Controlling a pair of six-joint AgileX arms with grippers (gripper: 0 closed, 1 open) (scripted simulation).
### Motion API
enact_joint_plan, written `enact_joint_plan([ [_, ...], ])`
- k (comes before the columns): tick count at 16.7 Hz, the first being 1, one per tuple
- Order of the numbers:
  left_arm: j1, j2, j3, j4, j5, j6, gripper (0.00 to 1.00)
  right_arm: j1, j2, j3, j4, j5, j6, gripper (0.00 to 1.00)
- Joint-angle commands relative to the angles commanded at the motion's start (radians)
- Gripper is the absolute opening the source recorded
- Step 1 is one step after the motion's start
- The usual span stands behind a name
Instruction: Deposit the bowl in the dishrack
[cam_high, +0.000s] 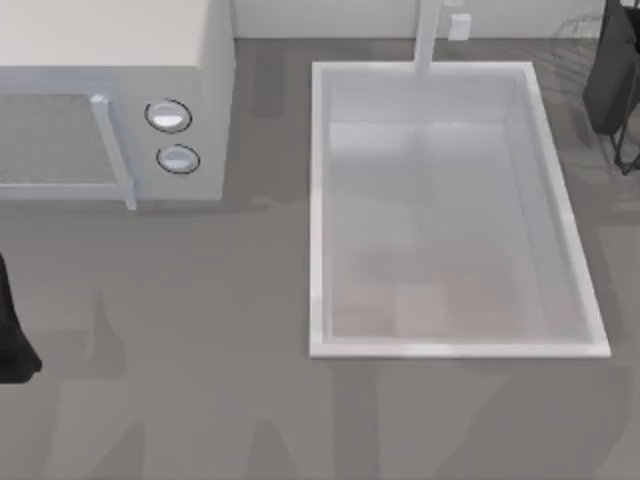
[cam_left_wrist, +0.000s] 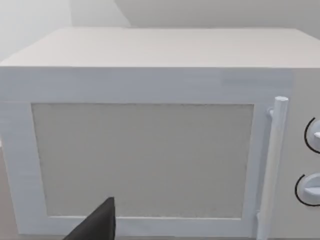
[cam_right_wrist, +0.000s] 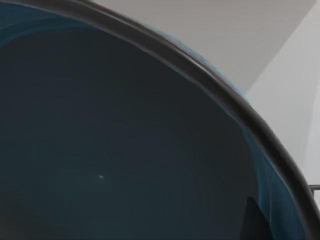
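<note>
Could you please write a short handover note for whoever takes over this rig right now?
Right arm: up at the far right corner of the table, over the dishrack. Its wrist camera looks straight into the bowl, very close.
Left arm: parked at the left edge, facing the microwave.
Sink: holds no bowl.
Left to do: confirm the bowl sits in the rack, then pull the right arm away.

We see the bowl (cam_right_wrist: 125, 140) close up in the right wrist view: its inside looks glazed and smooth, a dark teal gloss with a faint speck of light, and its rim is a darker glossy band. The bench (cam_high: 200, 380) looks matt grey and smooth. The sink basin (cam_high: 318, 200) has a smooth white wall with a soft sheen. The microwave (cam_left_wrist: 150, 50) looks like matt pale plastic, its knobs (cam_high: 168, 116) shiny. The dishrack (cam_high: 625, 150) is thin dark wire.
</note>
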Motion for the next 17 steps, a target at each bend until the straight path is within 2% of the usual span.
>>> enact_joint_plan([
  [3, 0.0, 0.0, 0.0, 0.0, 0.0, 0.0, 1.0, 0.0, 0.0, 0.0, 0.0, 0.0, 0.0, 0.0],
  [16, 0.0, 0.0, 0.0, 0.0, 0.0, 0.0, 1.0, 0.0, 0.0, 0.0, 0.0, 0.0, 0.0, 0.98],
  [17, 0.0, 0.0, 0.0, 0.0, 0.0, 0.0, 1.0, 0.0, 0.0, 0.0, 0.0, 0.0, 0.0, 1.0],
])
